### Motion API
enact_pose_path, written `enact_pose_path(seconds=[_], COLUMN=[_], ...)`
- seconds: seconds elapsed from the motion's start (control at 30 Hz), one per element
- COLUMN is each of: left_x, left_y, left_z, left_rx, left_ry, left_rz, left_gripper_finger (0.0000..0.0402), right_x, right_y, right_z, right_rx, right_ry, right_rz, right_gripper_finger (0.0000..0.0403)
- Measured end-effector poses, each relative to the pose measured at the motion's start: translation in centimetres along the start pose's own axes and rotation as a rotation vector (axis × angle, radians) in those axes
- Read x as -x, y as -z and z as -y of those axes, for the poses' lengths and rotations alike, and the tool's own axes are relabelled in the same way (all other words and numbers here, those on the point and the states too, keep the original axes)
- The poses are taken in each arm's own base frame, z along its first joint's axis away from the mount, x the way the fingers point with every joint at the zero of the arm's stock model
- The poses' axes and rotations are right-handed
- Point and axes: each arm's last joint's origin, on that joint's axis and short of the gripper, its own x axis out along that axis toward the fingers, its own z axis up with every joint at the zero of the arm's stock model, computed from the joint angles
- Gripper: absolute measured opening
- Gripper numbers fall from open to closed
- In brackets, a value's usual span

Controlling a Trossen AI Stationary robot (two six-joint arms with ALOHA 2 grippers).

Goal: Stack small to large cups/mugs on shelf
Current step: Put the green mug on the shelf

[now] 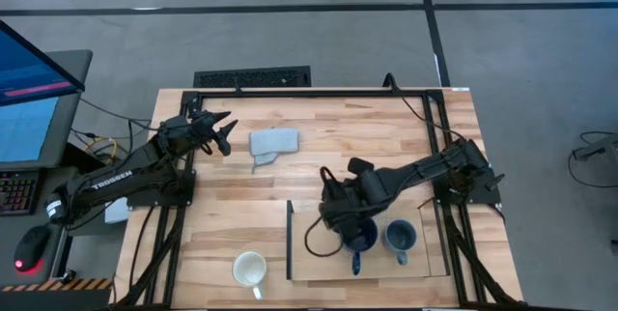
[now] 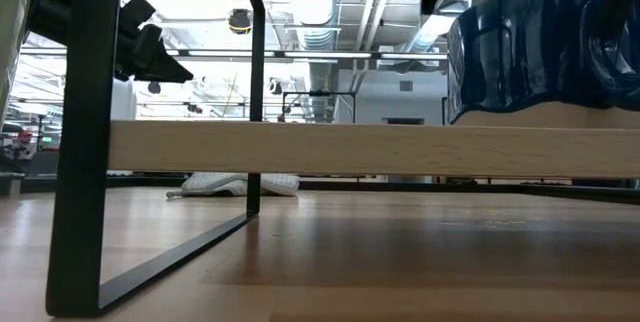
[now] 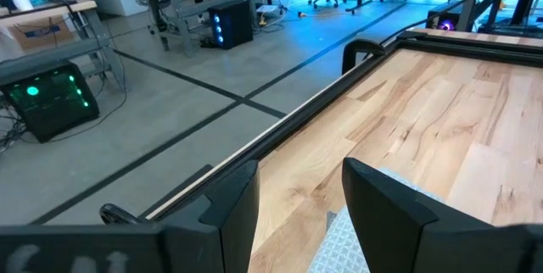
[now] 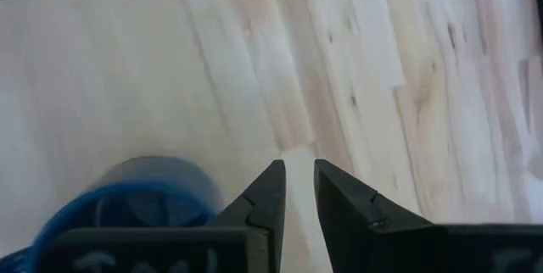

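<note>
Right pincer (image 4: pixel 297 190) just beside navy mug (image 4: pixel 127 201), narrow gap, on shelf (image 1: pixel 415 265)

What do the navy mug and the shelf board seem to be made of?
The navy mug looks like glazed ceramic: in the low view its dark blue surface is glossy, with bright reflections. The shelf board looks like unfinished or matte light plywood: pale, smooth, faint grain, no shine. Its thin dark frame looks like painted metal, though that is less certain.

- Navy mug (image 1: pixel 358 239) sits on the shelf (image 1: pixel 319 263), just beside the right jaws.
- Small mug (image 1: pixel 399 237) stands beside it, on the shelf.
- White mug (image 1: pixel 249 269) stands on the worktop (image 1: pixel 367 132), beyond the shelf's upright strip (image 1: pixel 289 239).
- Cloth (image 1: pixel 273 143) lies just ahead of the left jaws.
</note>
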Motion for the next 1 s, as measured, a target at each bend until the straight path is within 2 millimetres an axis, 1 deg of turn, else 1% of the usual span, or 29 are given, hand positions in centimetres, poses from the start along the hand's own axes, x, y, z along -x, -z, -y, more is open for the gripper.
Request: enact_pose_path(seconds=[0.17, 0.33, 0.4, 0.47, 0.57, 0.63, 0.77, 0.9, 1.0], left_x=[0.0, 0.0, 0.1, 0.1, 0.1, 0.1, 0.1, 0.1, 0.1], left_y=[0.2, 0.4, 0.5, 0.5, 0.5, 0.5, 0.5, 0.5, 0.5], left_z=[0.1, 0.4, 0.5, 0.5, 0.5, 0.5, 0.5, 0.6, 0.6], left_rx=[0.007, 0.006, 0.006, 0.005, -0.010, -0.016, -0.014, -0.011, -0.010], left_ry=[0.040, 0.142, 0.169, 0.179, 0.180, 0.180, 0.184, 0.186, 0.187], left_rz=[-0.020, -0.041, -0.047, -0.047, -0.048, -0.047, -0.047, -0.049, -0.049], left_gripper_finger=[0.0163, 0.0163, 0.0163, 0.0163, 0.0163, 0.0163, 0.0163, 0.0163, 0.0163], right_x=[-0.6, -0.8, -0.5, 0.3, 1.9, 3.0, 4.7, 4.8, 4.1], right_y=[-1.0, -1.6, -1.6, -1.4, -0.7, -0.1, 1.9, 4.0, 5.9], right_z=[1.7, 4.1, 5.0, 5.8, 7.0, 7.7, 9.4, 11.0, 12.0], right_rx=[0.002, 0.004, 0.015, 0.024, 0.039, 0.033, 0.022, 0.002, 0.001], right_ry=[0.035, 0.220, 0.292, 0.349, 0.406, 0.415, 0.403, 0.369, 0.334], right_rz=[-0.002, 0.043, 0.065, 0.109, 0.173, 0.239, 0.361, 0.476, 0.543], right_gripper_finger=[0.0086, 0.0086, 0.0086, 0.0086, 0.0086, 0.0086, 0.0086, 0.0086, 0.0086])
